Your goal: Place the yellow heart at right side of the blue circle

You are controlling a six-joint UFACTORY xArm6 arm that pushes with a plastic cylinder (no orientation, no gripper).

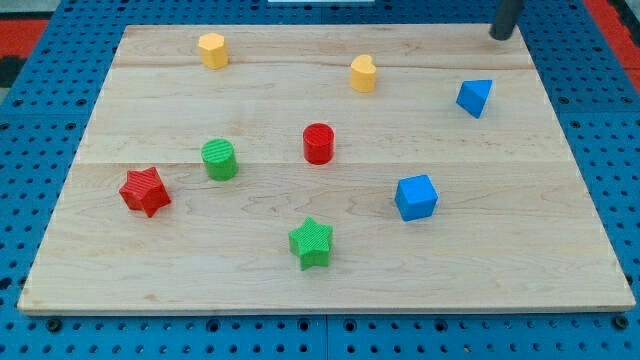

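Yellow heart (363,73) between yellow hexagon (212,49), blue triangle (475,97)

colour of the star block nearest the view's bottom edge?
Green: the green star block, ridged top, clearest in the camera view.

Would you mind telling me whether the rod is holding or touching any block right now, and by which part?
Nothing is held. My tip sits at the view's top right edge of the board, apart from every block; the yellow heart lies untouched, well to its left.

Blocks: two yellow (212,49), two red (318,143), two green (219,159), two blue (416,197).
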